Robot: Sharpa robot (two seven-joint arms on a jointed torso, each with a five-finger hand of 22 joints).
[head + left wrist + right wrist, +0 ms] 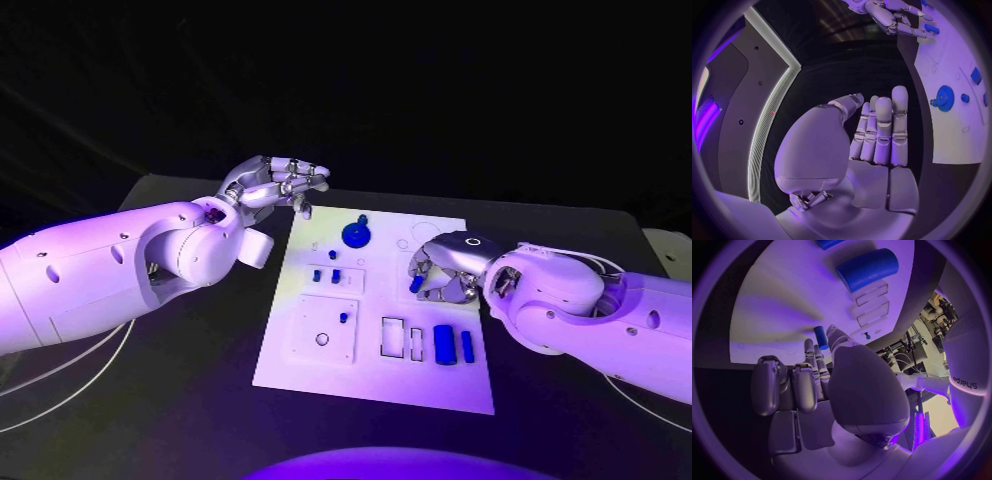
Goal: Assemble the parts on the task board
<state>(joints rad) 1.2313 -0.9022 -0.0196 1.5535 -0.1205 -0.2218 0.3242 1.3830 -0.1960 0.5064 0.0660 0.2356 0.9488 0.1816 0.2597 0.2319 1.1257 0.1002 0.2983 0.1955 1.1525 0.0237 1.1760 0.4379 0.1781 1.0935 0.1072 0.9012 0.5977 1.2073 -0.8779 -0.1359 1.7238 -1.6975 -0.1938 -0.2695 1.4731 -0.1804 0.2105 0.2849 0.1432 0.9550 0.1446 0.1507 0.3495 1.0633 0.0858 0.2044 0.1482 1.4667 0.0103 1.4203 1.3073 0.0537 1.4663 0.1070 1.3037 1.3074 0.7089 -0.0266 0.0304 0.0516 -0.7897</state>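
White task board [378, 385] lies at the centre of your black table [173, 400]. At three o'clock on it, your right hand [444, 268] pinches a small blue peg [417, 284]. At eleven o'clock, your left hand [277, 183] hovers, fingers loosely curled, holding nothing. A blue gear [355, 235] sits at twelve.
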